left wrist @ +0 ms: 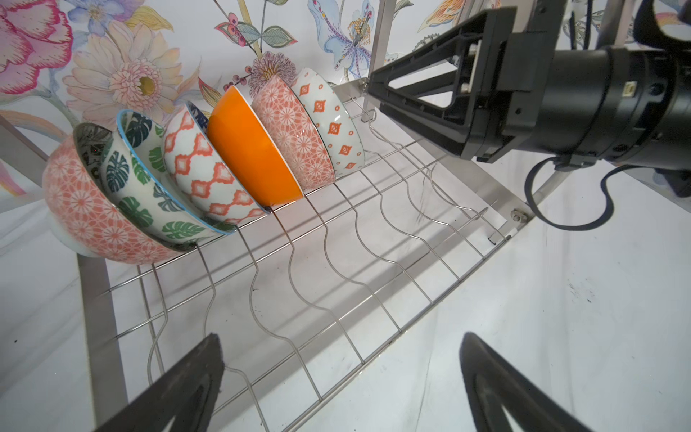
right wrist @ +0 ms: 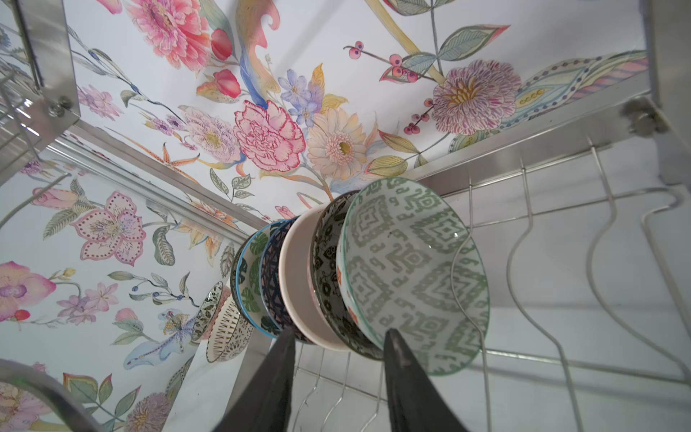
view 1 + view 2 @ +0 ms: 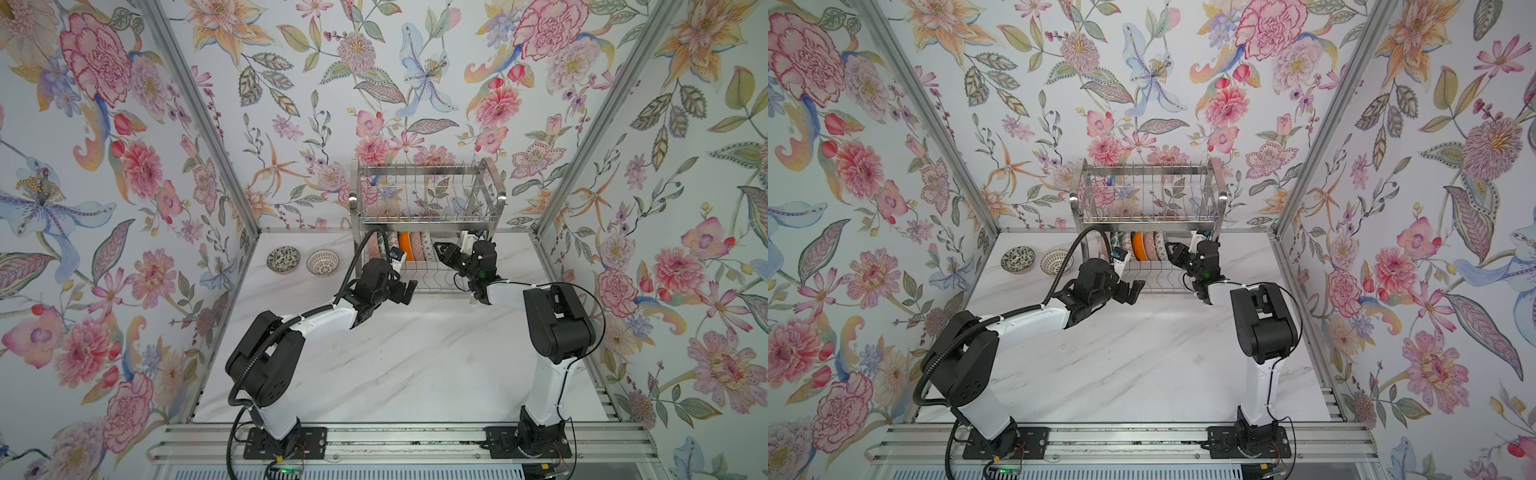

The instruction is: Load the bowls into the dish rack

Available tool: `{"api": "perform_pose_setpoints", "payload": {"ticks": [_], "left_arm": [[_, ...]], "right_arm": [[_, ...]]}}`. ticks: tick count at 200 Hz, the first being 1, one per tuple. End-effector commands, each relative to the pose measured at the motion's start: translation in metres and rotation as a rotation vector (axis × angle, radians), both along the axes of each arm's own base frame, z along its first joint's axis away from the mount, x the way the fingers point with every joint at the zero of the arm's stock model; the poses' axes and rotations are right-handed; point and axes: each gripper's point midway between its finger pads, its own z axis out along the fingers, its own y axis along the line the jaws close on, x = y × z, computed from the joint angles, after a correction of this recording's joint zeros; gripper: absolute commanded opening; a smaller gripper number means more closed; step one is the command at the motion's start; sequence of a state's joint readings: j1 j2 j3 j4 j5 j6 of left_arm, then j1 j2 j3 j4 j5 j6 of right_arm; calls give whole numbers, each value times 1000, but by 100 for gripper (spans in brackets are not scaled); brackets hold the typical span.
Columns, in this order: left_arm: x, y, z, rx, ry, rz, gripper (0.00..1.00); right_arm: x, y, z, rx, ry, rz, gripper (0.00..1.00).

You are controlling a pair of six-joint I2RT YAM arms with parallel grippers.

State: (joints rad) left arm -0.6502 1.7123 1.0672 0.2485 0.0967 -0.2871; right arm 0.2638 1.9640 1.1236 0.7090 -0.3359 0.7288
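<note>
Bowls (image 1: pixel 254 149) line the dish rack (image 1: pixel 98 318); our right jaws, half-open and holding nothing, seem to be releasing the last. Next, our wide-open, empty left jaws should fetch the two loose bowls (image 3: pixel 283 259) near the rack.

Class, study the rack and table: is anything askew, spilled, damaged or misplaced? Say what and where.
Nothing looks spilled or broken. On the lower tier of the dish rack the leaf-patterned bowl leans partly nested inside its pink neighbour. Two bowls sit upright on the table left of the rack, unloaded.

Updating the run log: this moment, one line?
dish rack: six bowls | table: two bowls | left end effector: open | right end effector: open, at end bowl
</note>
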Motion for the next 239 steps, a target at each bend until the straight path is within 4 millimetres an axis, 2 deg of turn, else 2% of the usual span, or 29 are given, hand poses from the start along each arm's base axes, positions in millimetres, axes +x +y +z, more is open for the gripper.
{"api": "perform_pose_setpoints", "payload": {"ticks": [1, 16, 57, 83, 103, 107, 173, 205, 239], "left_arm": [[-3, 8, 4, -21, -1, 25, 99], [-5, 9, 4, -31, 4, 28, 99], [-14, 16, 4, -44, 11, 40, 99], [-21, 23, 5, -41, 8, 51, 99], [-26, 30, -1, -28, 21, 60, 99], [-29, 32, 13, -47, -1, 62, 99], [-48, 61, 13, -31, -14, 129, 99], [-55, 84, 18, -27, -34, 212, 99], [-58, 113, 18, 22, -33, 301, 99]], "right_arm": [[-10, -2, 23, -31, -52, 12, 46], [-16, 0, 23, -26, -48, 29, 51], [-32, 12, 22, -47, -29, 81, 76], [-44, 20, 24, -53, -29, 105, 100], [-53, 27, 24, -68, -21, 126, 99], [-55, 29, 23, -73, -20, 129, 99], [-89, 47, 18, -142, -6, 166, 99], [-110, 54, 18, -256, -16, 179, 99], [-129, 61, 29, -405, -64, 185, 99]]}}
